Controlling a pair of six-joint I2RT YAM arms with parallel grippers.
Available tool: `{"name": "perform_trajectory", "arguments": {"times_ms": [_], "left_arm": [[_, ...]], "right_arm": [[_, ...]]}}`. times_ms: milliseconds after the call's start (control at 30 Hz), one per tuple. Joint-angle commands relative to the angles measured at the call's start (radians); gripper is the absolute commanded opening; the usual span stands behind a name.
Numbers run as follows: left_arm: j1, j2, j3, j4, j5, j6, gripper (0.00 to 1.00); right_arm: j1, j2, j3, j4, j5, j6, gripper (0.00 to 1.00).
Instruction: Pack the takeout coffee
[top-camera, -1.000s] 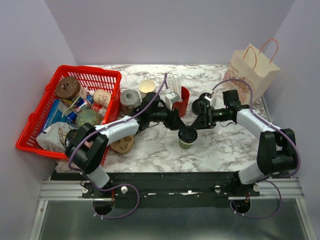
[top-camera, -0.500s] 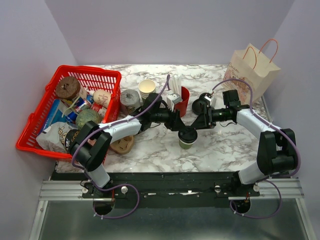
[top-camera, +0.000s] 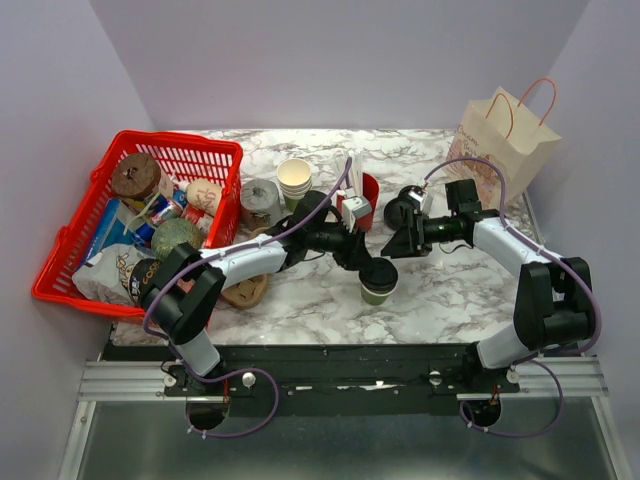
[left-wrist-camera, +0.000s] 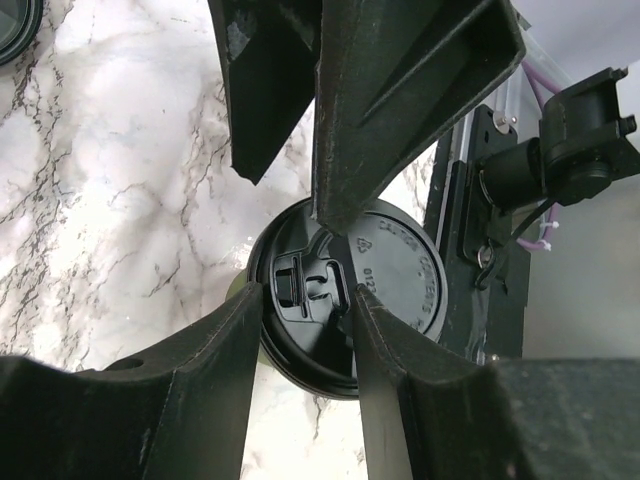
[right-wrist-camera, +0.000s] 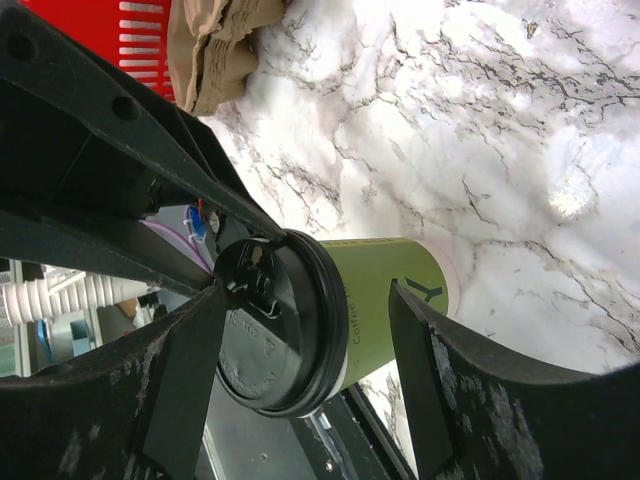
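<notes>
Straddling upright takeout coffee (top-camera: 378, 282) from above: left end effector (top-camera: 367, 262), nearer | grip I cannot tell | right end effector (top-camera: 398, 246) wide

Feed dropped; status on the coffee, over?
Left tool at takeout coffee lid, grip unclear. Right tool open beside it. Coffee upright, unbagged. Right arm between it and bag.

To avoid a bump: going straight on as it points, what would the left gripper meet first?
The black lid of the takeout coffee; the left gripper points at it, depth unclear.
</notes>
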Motion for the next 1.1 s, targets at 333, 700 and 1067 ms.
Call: {"name": "perform_trajectory", "arguments": {"times_ms": [333, 700, 1067], "left_arm": [[-0.001, -0.044, 0.016, -0.019, 0.039, 0.049, 0.47], [-0.002, -0.038, 0.041, -0.040, 0.071, 0.075, 0.45], [-0.014, -0.030, 0.071, -0.068, 0.068, 0.092, 0.45]], "right_arm": [[0.006, -0.040, 0.006, -0.071, 0.017, -0.100, 0.73], [0.020, -0.066, 0.002, -0.131, 0.054, -0.155, 0.70], [0.019, -0.081, -0.003, -0.148, 0.067, -0.186, 0.73]]}}
